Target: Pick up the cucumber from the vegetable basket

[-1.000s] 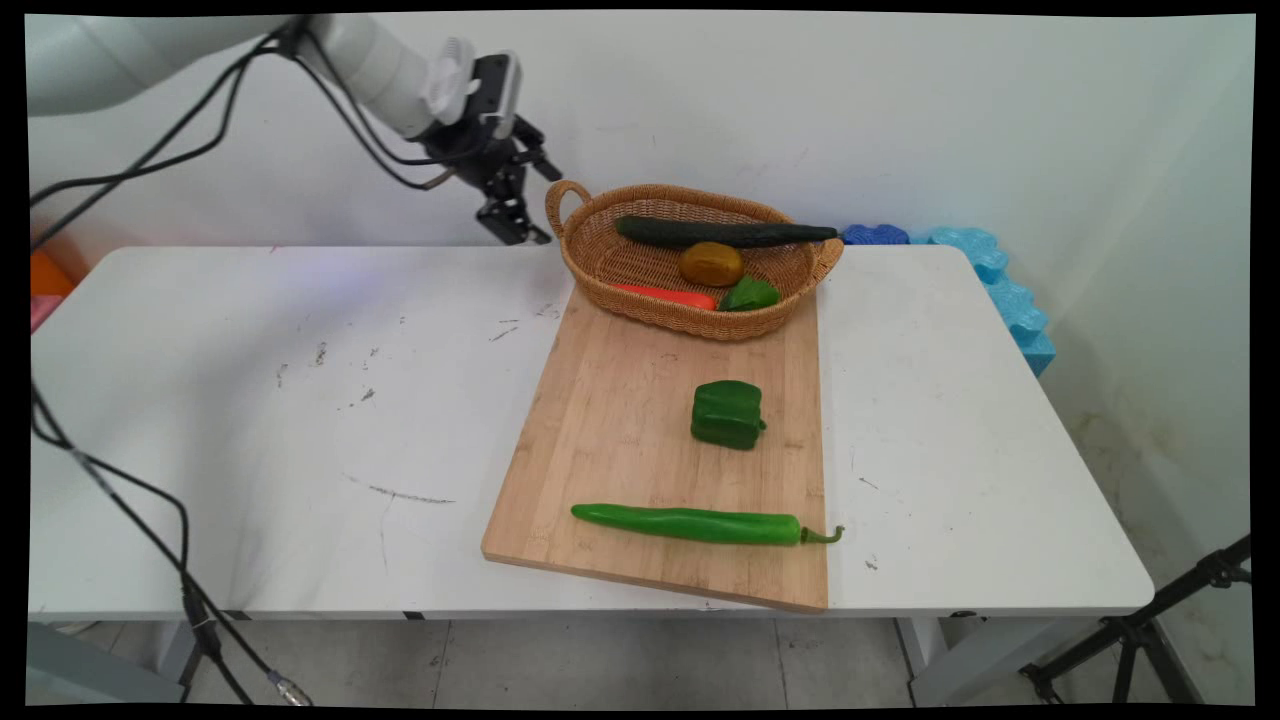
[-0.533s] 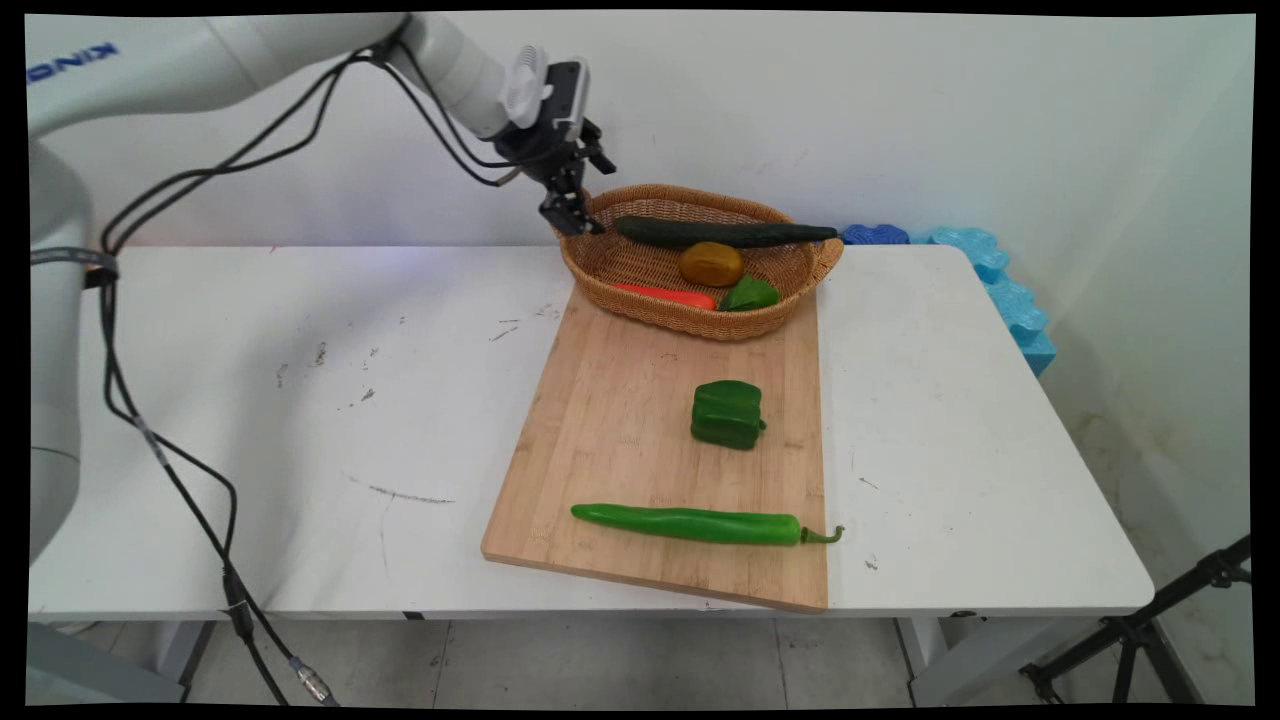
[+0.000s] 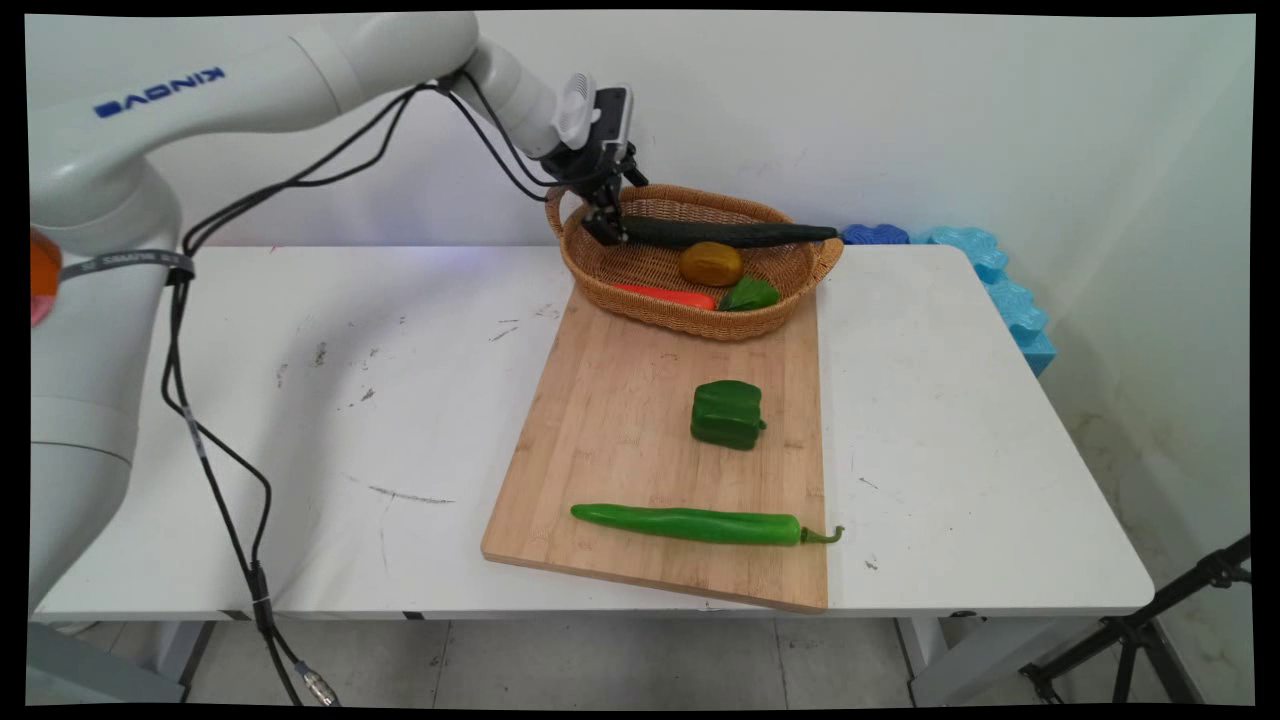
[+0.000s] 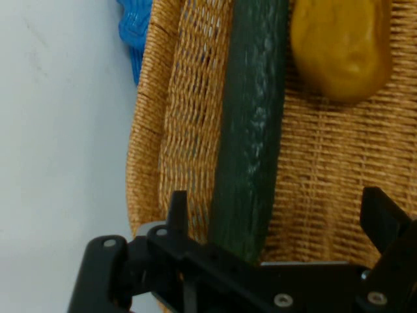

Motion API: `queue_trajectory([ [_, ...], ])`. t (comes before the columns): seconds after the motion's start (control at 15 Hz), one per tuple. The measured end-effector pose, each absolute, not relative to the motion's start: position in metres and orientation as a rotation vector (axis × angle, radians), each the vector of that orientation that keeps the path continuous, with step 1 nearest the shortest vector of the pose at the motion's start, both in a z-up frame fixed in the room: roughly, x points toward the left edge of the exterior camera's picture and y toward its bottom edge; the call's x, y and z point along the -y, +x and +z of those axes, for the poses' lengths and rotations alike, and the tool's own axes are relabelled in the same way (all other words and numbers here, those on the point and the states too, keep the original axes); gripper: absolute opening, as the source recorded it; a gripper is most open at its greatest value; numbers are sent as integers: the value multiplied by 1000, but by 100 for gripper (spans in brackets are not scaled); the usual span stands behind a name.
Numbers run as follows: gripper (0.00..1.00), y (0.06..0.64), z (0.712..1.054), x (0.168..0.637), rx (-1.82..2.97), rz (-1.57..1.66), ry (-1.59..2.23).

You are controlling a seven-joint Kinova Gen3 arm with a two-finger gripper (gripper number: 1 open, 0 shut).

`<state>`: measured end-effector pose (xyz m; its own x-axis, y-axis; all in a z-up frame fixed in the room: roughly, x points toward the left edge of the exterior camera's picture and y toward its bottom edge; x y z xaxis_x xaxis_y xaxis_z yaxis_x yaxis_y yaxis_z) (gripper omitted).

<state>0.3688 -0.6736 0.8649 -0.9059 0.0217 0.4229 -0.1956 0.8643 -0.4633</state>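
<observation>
Open gripper at cucumber [image 4: 251,130], potato [image 4: 342,45]: basket [image 3: 640,300].

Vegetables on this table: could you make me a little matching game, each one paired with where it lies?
Things:
1. cucumber
2. green bell pepper
3. long green chili pepper
4. potato

Places:
A. middle of the cutting board
B. near end of the cutting board
C. across the far side of the wicker basket, its end at the gripper
D. basket's middle

Pairs: 1-C, 2-A, 3-B, 4-D
</observation>
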Motion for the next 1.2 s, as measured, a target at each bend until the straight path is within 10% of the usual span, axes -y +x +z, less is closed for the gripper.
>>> queue_trajectory([
  [0.87, 100, 346, 827, 705, 2601, 706, 153],
  [0.93, 0, 345, 826, 706, 2600, 706, 152],
  [1.2, 0, 343, 824, 706, 2598, 704, 144],
])
